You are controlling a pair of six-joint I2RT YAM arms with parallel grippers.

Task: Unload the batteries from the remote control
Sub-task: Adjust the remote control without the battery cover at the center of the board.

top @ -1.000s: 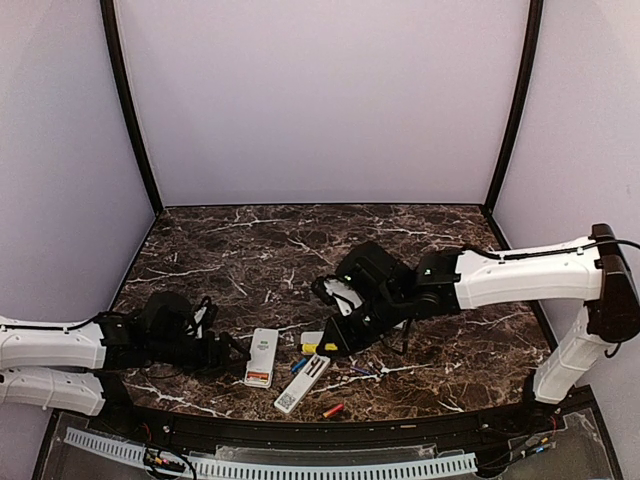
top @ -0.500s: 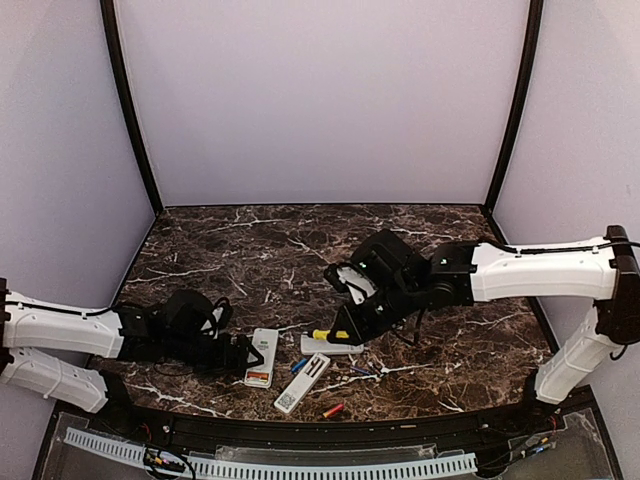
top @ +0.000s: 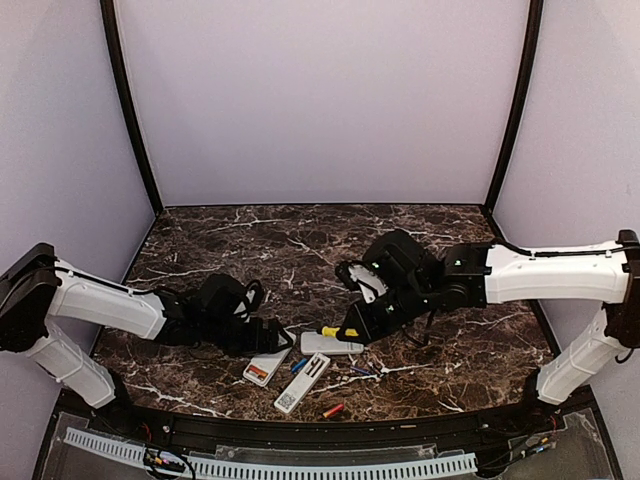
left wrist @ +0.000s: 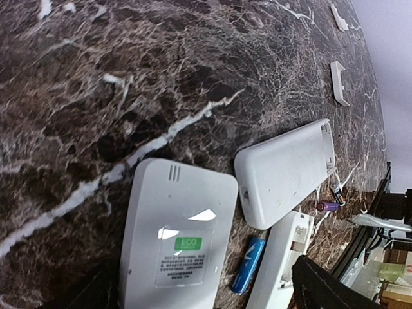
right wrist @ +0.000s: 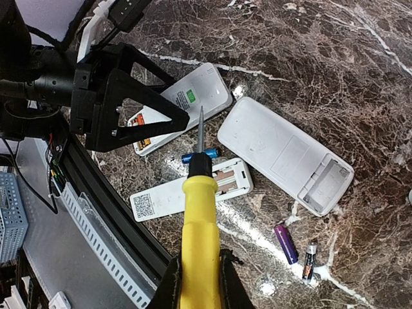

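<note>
A large white remote (right wrist: 275, 153) lies back-up on the marble table (top: 250, 250), its battery compartment (right wrist: 326, 184) uncovered at one end. All places below are given from this remote.

Just off its rounded end, a blue battery (right wrist: 199, 155) lies on the table, between it and a narrow white remote (right wrist: 187, 191) whose back is also uncovered. Near its compartment end, a purple battery (right wrist: 286, 243) and a black-and-silver battery (right wrist: 310, 261) lie close together, apart from the remote. A red-orange battery (top: 333, 410) is seen beyond the narrow remote, toward the table's near edge. A green-labelled remote (left wrist: 180, 244) lies beside its rounded end, on the left arm's side. Two white covers (left wrist: 339, 84) lie well apart from it, farther up the table.

The left gripper (top: 275, 342) is held over the green-labelled remote with its jaws spread wide and nothing clamped; whether the remote is touched cannot be told.

The right gripper (right wrist: 199, 278) is clamped on the handle of a yellow-handled screwdriver (right wrist: 201, 232). In the wrist view the tip is seen against the gap beside the large remote's rounded end; its height above the table cannot be told.
</note>
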